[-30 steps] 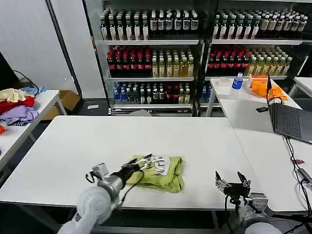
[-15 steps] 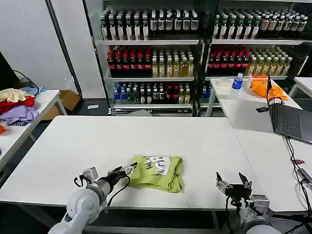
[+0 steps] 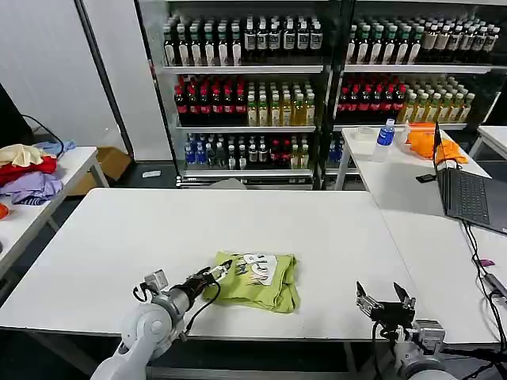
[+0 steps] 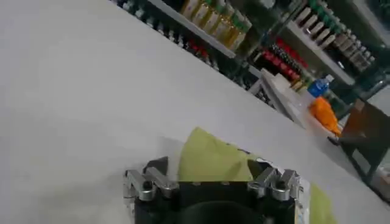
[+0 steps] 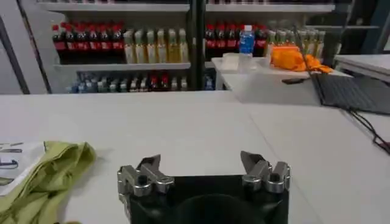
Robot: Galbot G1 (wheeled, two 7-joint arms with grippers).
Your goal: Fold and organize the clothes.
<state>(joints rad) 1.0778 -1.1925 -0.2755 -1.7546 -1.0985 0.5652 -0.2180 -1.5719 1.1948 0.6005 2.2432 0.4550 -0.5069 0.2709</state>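
The lime green T-shirt point(image 3: 257, 280) lies bunched and partly folded on the white worktop point(image 3: 158, 237), near the front edge and about in the middle. A white patch with dark printing point(image 3: 258, 267) sits on top of it, but the marks are too small to read as words. The left pincer point(image 3: 215, 273) reaches in low from the robot's left side, and its tips are right at the left edge of the shirt. In the left wrist view the green cloth point(image 4: 213, 161) lies just past the left pincer point(image 4: 210, 176), and its two fingers stand apart with nothing clamped between them. The right pincer point(image 3: 384, 299) waits near the front right edge of the worktop, well apart from the shirt. Its fingers point(image 5: 150, 165) are spread wide and hold nothing, and the shirt point(image 5: 46, 176) lies off to its side. Behind the worktop are shelves full of bottles point(image 3: 245, 103); their labels cannot be read.
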